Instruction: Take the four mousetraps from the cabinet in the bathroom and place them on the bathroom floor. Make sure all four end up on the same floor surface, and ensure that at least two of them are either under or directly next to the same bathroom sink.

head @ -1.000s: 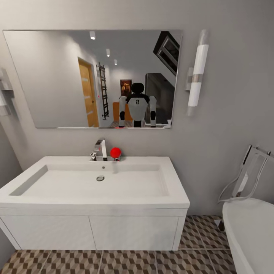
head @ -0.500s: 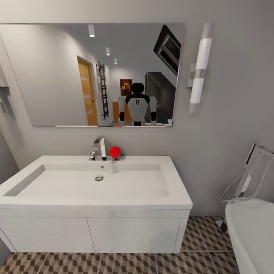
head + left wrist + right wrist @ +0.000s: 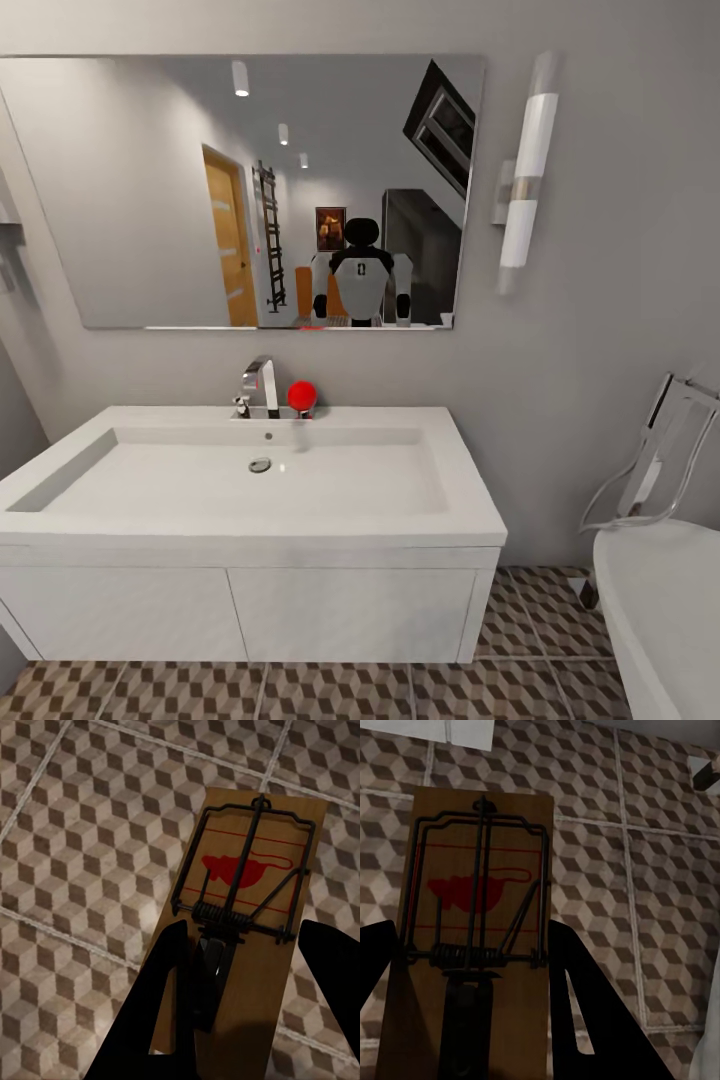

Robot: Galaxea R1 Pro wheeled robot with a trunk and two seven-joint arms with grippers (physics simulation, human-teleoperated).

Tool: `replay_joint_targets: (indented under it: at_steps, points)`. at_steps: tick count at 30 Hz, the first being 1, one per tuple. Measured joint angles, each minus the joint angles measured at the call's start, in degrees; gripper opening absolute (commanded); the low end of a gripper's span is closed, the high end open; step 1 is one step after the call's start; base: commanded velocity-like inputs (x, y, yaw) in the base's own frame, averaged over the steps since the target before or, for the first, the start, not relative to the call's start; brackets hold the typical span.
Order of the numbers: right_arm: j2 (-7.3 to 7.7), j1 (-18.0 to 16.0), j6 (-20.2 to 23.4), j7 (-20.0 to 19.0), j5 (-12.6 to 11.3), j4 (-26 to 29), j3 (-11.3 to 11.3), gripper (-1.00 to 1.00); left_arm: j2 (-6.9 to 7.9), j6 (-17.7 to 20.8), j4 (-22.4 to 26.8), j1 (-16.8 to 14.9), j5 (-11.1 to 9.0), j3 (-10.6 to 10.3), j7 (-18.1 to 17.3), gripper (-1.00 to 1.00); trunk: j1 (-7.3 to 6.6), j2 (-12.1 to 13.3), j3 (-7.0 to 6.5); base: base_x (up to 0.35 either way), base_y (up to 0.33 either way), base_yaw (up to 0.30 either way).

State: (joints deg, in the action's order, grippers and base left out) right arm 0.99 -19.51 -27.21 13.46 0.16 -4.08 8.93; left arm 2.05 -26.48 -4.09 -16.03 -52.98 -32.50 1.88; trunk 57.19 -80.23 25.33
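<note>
Left gripper (image 3: 247, 967) is clamping a trap (image 3: 247, 907), long axis running out along the fingers, above floor (image 3: 75, 832). Right gripper (image 3: 472, 982) is clamping another trap (image 3: 480, 892) likewise. Sink (image 3: 250, 480) is standing ahead.

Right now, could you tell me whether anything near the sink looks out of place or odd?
One oddity: a bright red ball-like object sits on the bathroom sink rim beside the chrome tap. Its purpose is unclear. Nothing looks spilled, askew or damaged.

A home bathroom: white bathroom sink (image 3: 250, 490) under a wall mirror (image 3: 240, 190), bathtub (image 3: 660, 610) beside it, cube-patterned bathroom floor (image 3: 520, 640).
</note>
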Motion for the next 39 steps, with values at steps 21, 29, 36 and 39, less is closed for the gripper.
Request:
replay_joint_targets:
  at_steps: [21,29,36,39]
  points:
    - [0.00,0.00,-0.09,0.00,0.00,0.00,0.08,-1.00,0.00,0.20,-0.01,0.00,-0.12,-0.02,0.93,-1.00,2.41,-4.40,1.97,0.000,0.000,0.000]
    - [0.00,0.00,-0.09,0.00,0.00,0.00,0.09,-1.00,-0.04,-0.03,-0.02,0.00,-0.18,-0.04,1.43,-1.00,3.30,-6.02,2.69,0.000,0.000,0.000]
    - [0.00,0.00,-0.09,0.00,0.00,0.00,0.07,-1.00,-0.02,-0.04,-0.02,0.00,-0.22,0.14,1.75,-1.00,4.39,-8.01,3.59,0.000,0.000,0.000]
    - [0.00,0.00,-0.09,0.00,0.00,0.00,0.07,-1.00,-0.02,-0.02,-0.03,0.00,-0.20,0.09,2.88,-1.00,5.05,-9.21,4.13,0.000,0.000,0.000]
